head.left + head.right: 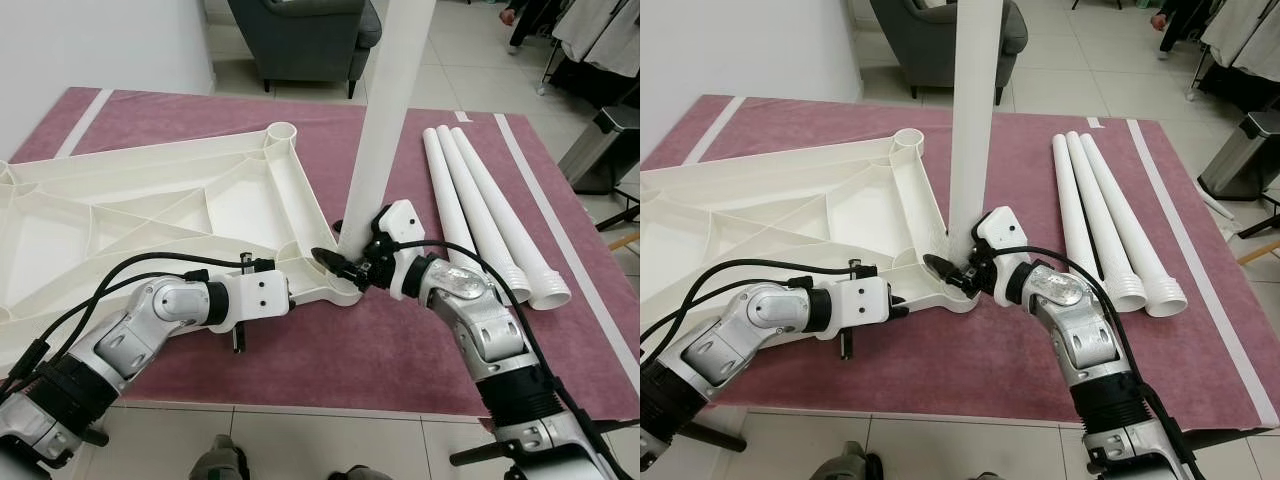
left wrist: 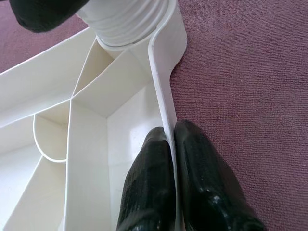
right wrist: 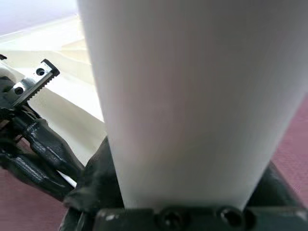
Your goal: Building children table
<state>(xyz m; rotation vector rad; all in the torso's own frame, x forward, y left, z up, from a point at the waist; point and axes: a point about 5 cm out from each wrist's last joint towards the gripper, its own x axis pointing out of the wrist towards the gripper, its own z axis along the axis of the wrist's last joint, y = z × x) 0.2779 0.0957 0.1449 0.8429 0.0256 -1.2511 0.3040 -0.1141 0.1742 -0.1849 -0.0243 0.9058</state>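
The white table top [image 1: 150,210] lies upside down on the purple rug. One white table leg [image 1: 385,120] stands upright in the socket at the top's near right corner. My right gripper [image 1: 345,258] is shut on this leg just above its base; the leg [image 3: 192,96] looms close in the right wrist view. My left gripper [image 2: 172,134] is shut on the table top's thin side rim [image 2: 161,86], a short way from that corner socket. The leg's threaded end [image 2: 130,21] sits in the socket ahead of the left fingers.
Three spare white legs [image 1: 480,210] lie side by side on the rug [image 1: 400,350] to the right. An open socket [image 1: 283,131] marks the top's far corner. A grey armchair [image 1: 300,35] stands beyond the rug, a metal bin [image 1: 605,150] at the right.
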